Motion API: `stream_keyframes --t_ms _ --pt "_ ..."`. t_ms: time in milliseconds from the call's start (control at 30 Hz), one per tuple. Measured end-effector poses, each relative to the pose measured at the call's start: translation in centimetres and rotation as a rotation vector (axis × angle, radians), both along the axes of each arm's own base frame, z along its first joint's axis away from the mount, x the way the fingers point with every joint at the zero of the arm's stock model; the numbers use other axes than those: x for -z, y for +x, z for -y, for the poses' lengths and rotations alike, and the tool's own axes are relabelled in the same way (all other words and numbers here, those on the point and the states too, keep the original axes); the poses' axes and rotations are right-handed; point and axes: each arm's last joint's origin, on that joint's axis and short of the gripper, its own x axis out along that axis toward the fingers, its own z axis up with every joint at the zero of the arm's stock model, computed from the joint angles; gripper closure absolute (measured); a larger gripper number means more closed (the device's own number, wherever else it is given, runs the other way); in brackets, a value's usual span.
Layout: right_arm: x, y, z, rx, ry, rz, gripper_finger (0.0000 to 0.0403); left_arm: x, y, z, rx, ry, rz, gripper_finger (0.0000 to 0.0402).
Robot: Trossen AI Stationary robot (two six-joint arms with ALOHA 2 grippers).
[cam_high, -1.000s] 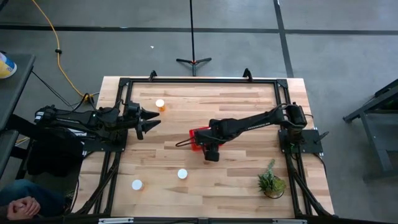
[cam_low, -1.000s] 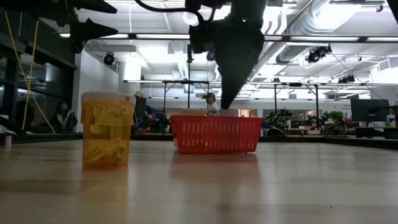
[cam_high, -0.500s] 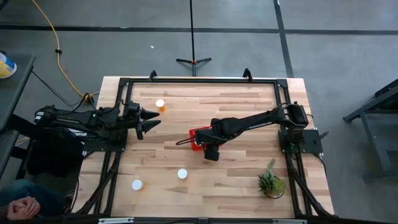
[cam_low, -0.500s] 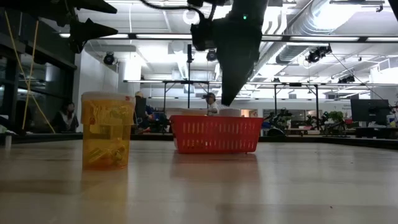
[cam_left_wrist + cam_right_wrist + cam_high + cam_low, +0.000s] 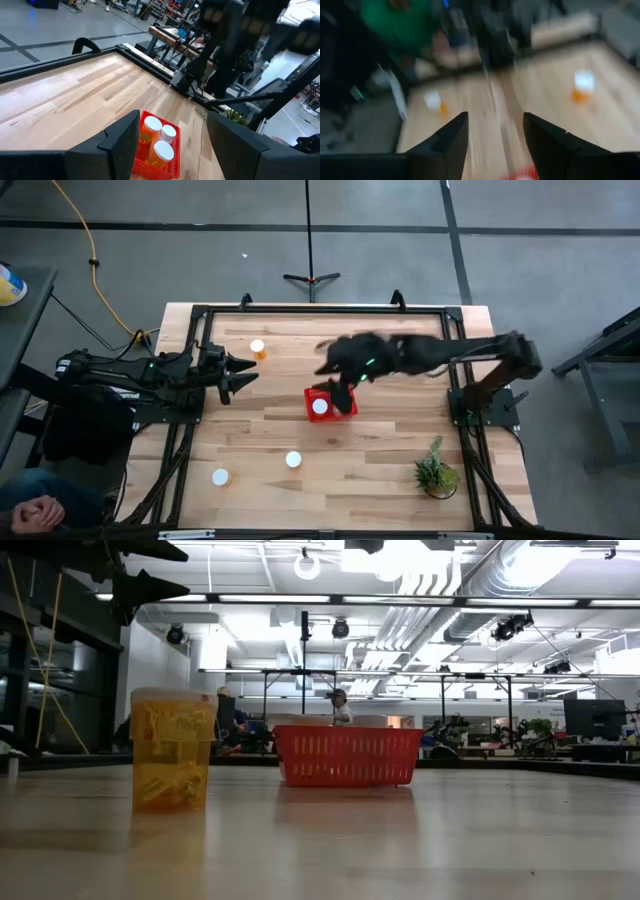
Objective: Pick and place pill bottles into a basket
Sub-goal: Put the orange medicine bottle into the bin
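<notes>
Fingers, right gripper (image 5: pixel 338 383): spread apart in the right wrist view, nothing between them. The gripper is held above the table (image 5: pixel 390 470), over the far edge of the basket (image 5: pixel 346 410), on a blurred arm reaching in from the right side.

Fingers, left gripper (image 5: pixel 243 371): parted, with a clear gap shown in the left wrist view, nothing held. The gripper is raised over the left part of the table and pointed toward the basket.

Basket: red, latticed sides, set near the table's middle. Three pill bottles are seen inside it in the left wrist view, white caps upward (image 5: pixel 152 123), (image 5: pixel 169 132), (image 5: pixel 163 149); in the high view only a white cap (image 5: pixel 320 407) can be made out in it.

Pill bottles outside the basket, three, all on the tabletop and well apart from each other:
- one near the far left (image 5: pixel 258 349), just beyond the left gripper;
- one at the near centre (image 5: pixel 293 460);
- one at the near left (image 5: pixel 220 477).
One of these is seen large and upright in the low view (image 5: pixel 172 749), to the left of the basket.

Potted plant (image 5: pixel 436 470): green, at the near right corner.

Person's hand (image 5: pixel 30 513): off the table, near left corner of the high view.
</notes>
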Motion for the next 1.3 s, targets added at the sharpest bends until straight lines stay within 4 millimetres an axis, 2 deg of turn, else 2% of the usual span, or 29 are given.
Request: stream_keyframes --t_ms 133,233,367,467,600,800,933,1000,1067,1300 --pt "-4.0 -2.7 0.0 -0.036 -0.049 0.187 0.0247 0.0 0.0 0.0 0.000 0.000 0.000 0.0137" --pt "-5.8 -4.5 -0.7 -0.106 -0.027 0.265 0.0266 0.0 0.0 0.0 0.000 -0.003 0.001 0.0137" --pt "-6.2 -6.1 -1.9 -0.134 -0.066 0.247 0.0285 0.0 0.0 0.0 -0.001 -0.004 0.001 0.0137" --pt "-3.7 -6.9 -2.0 -0.067 -0.070 0.207 0.0296 0.0 0.0 0.0 -0.002 -0.005 0.001 0.0137" --pt "1.7 -8.5 -0.7 0.011 0.016 0.318 0.0308 0.0 0.0 0.0 -0.003 -0.005 0.002 0.0137" --pt "9.6 -13.6 2.3 0.173 0.096 0.442 0.0320 0.0 0.0 0.0 -0.004 -0.004 0.002 0.0137" --pt "13.3 -16.3 3.4 0.326 0.119 0.431 0.0316 0.1 0.2 -0.1 -0.027 0.027 -0.018 0.0137" --pt "14.7 -17.2 3.8 0.398 0.107 0.414 0.0309 0.3 0.4 -0.1 -0.060 0.042 -0.037 0.0137" --pt "15.2 -17.8 4.1 0.452 0.093 0.419 0.0300 0.4 0.6 -0.2 -0.083 0.057 -0.053 0.0137" --pt "15.3 -18.3 5.0 0.545 0.018 0.430 0.0251 0.6 0.8 -0.1 -0.085 0.072 -0.070 0.0137"
